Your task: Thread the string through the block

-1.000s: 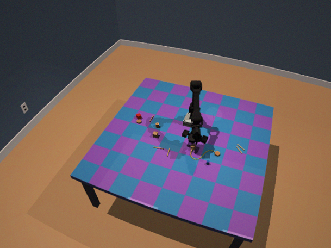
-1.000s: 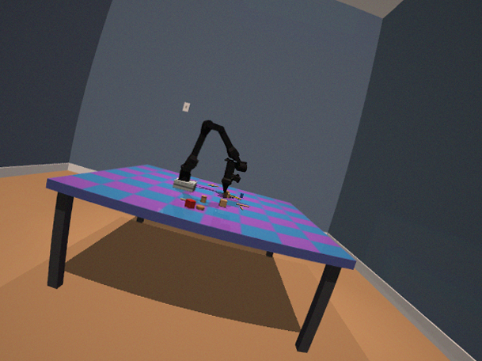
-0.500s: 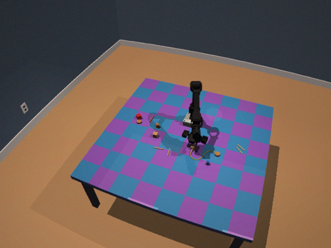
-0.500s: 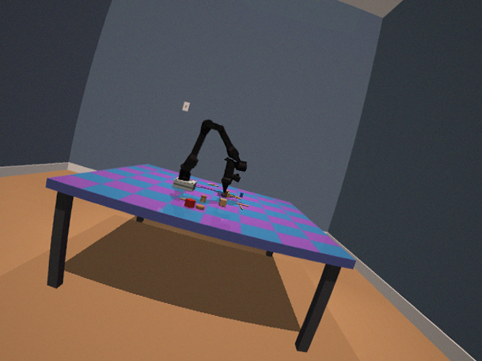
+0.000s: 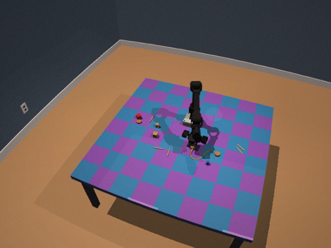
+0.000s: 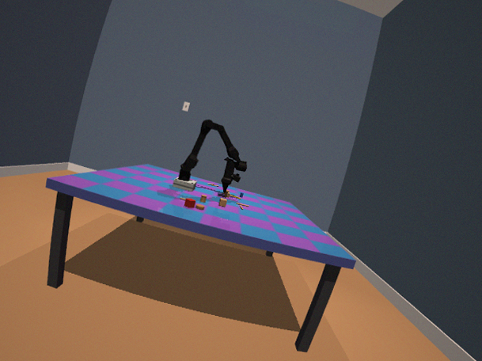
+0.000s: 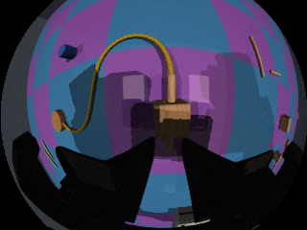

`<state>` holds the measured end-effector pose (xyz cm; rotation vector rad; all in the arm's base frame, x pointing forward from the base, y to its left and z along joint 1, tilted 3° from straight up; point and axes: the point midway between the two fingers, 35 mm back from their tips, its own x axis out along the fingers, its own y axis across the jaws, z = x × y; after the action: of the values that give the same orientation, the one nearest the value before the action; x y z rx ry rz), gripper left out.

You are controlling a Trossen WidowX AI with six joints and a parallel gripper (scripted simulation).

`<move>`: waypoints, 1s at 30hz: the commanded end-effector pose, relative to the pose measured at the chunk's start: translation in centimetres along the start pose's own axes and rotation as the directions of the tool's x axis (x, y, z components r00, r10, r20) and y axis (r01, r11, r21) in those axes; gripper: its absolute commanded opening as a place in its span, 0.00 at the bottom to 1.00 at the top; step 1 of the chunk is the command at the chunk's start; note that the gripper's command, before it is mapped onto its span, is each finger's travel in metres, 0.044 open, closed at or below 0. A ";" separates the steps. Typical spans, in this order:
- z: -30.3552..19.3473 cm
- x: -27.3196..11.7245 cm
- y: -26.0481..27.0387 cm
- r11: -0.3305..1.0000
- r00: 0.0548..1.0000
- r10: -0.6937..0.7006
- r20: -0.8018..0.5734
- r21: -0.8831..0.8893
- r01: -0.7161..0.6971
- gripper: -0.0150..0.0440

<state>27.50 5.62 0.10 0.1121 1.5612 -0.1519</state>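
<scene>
Wrist view, left to right. Threading likely in hand. Button [image 7: 58, 121] [image 5: 217, 154], blue peg [image 7: 67, 52] [image 5: 207, 162] [image 6: 241, 194], string [image 7: 136, 36] [image 5: 195, 159] [image 6: 235, 196]. Stick [image 7: 171, 88] in block [image 7: 174, 122] [image 5: 192, 146] [image 6: 227, 193], tip seemingly out, shadowed. End effector [image 7: 168, 142] [image 5: 193, 142] [image 6: 224, 191] partly open, empty; next: grip tip, pull, block may drag. Loose sticks [image 7: 257, 57] [image 5: 168, 152] [image 6: 242, 204] well apart.
</scene>
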 end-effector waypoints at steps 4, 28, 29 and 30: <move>-0.5 1.1 0.0 1.000 1.000 -0.002 -0.024 -0.001 0.002 0.46; -0.5 1.1 0.0 1.000 1.000 -0.002 -0.024 -0.001 0.002 0.46; 0.0 0.0 0.0 1.000 1.000 0.000 0.001 0.000 0.000 0.45; 0.0 0.0 0.0 1.000 1.000 0.000 0.001 0.000 0.000 0.44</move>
<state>27.57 5.61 0.26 0.1126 1.5541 -0.1515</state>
